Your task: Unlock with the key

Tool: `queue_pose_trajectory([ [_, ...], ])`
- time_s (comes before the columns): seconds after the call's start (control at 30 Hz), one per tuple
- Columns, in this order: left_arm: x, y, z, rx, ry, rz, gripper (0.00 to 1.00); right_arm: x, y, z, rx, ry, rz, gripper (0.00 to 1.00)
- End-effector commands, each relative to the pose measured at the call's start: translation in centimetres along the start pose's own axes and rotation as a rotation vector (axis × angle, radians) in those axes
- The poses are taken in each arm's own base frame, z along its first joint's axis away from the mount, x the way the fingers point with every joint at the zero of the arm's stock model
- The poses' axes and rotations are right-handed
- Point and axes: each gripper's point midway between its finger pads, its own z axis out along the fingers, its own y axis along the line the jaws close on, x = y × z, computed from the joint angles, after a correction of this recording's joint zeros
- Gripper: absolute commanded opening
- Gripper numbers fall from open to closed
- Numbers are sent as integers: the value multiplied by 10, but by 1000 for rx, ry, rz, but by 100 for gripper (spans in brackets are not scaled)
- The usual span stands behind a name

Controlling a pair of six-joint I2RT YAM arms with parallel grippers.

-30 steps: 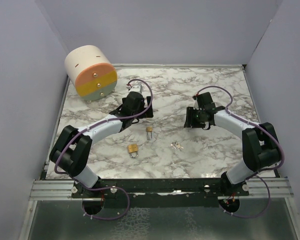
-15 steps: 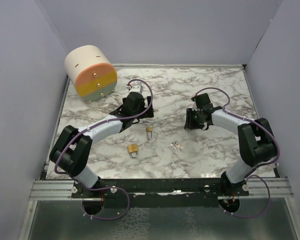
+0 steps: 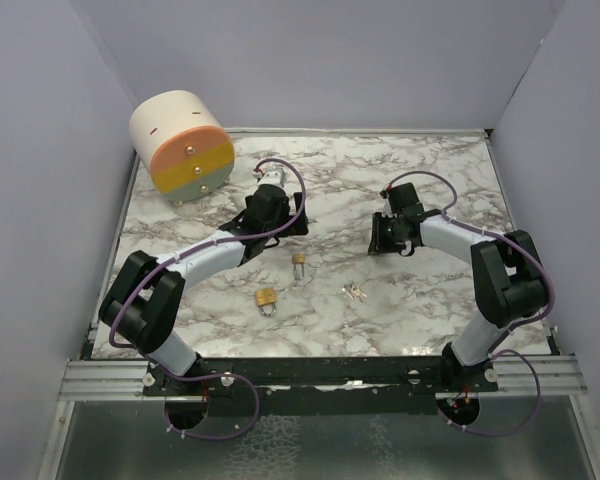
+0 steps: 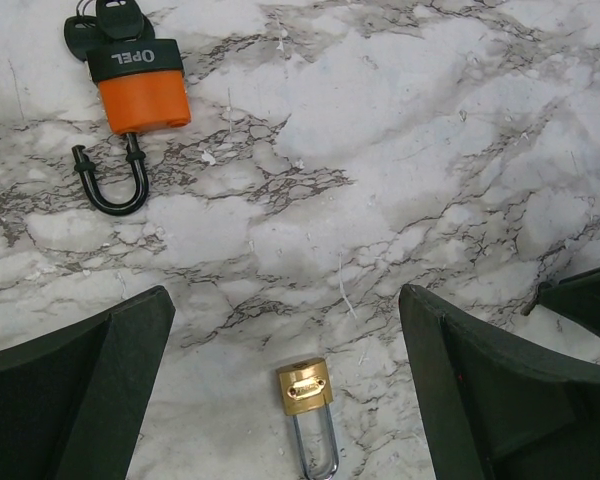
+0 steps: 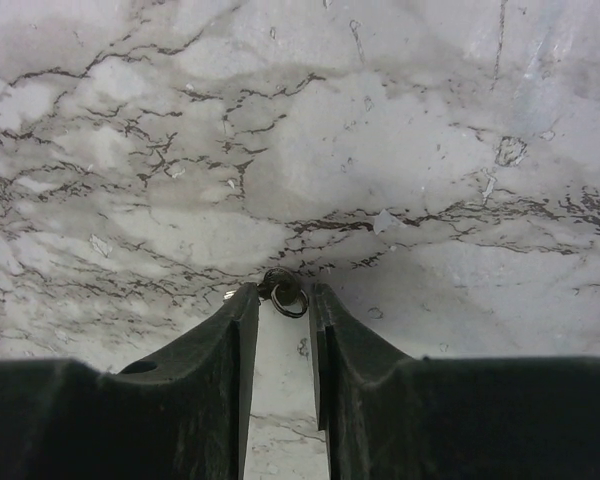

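A small brass padlock (image 4: 305,387) with a long steel shackle lies on the marble between the wide-open fingers of my left gripper (image 4: 285,300); in the top view this padlock (image 3: 299,262) sits just in front of the left gripper (image 3: 283,226). Farther off lies an orange padlock (image 4: 140,92) with black keys attached, hidden behind the left gripper in the top view (image 3: 267,298). My right gripper (image 5: 283,292) is low over the table with a narrow gap between its jaws. A small key ring (image 5: 294,299) on a dark key head sits right between its fingertips. The key's blade is hidden.
A bunch of silver keys (image 3: 354,292) lies near the front middle. A cream cylinder (image 3: 180,145) with an orange, yellow and green face stands at the back left. Purple walls close in the marble table (image 3: 450,180) on three sides.
The right gripper's jaws have narrowed around the key ring, and the right arm has shifted slightly left. The left arm and the padlocks have not moved.
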Motion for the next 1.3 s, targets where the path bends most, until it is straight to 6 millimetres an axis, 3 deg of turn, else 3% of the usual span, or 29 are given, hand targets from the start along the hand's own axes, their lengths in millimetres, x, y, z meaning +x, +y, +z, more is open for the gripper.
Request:
queue_pose_trajectory([
  [0.0,-1,-6,-2,33,-12,-17,99,-4,-4,7,22,-2,-10,26],
  [0.17,-2,-7,-2,36,-14,-13,99,-3,-5,6,26,-4,-10,18],
  [0.37,-1,-10,-3,53,-11,-13,99,-2,-6,8,26,-3,-4,1],
  [0.53,-3,-22,-5,121,-28,-1,98,-21,7,-6,-30,-105,-14,1],
  [0.7,-4,-51,-14,281,-61,22,96,-59,29,-38,-116,-266,-42,1],
  [0.83,-4,-70,-19,371,-67,43,95,-77,40,-54,-154,-324,-72,1],
  [1.1,-19,-94,-21,465,-105,-6,93,-99,61,-74,-245,-417,-128,1],
  [1.27,-17,-113,-10,550,-65,-47,84,-101,70,-82,-297,-438,-151,1],
])
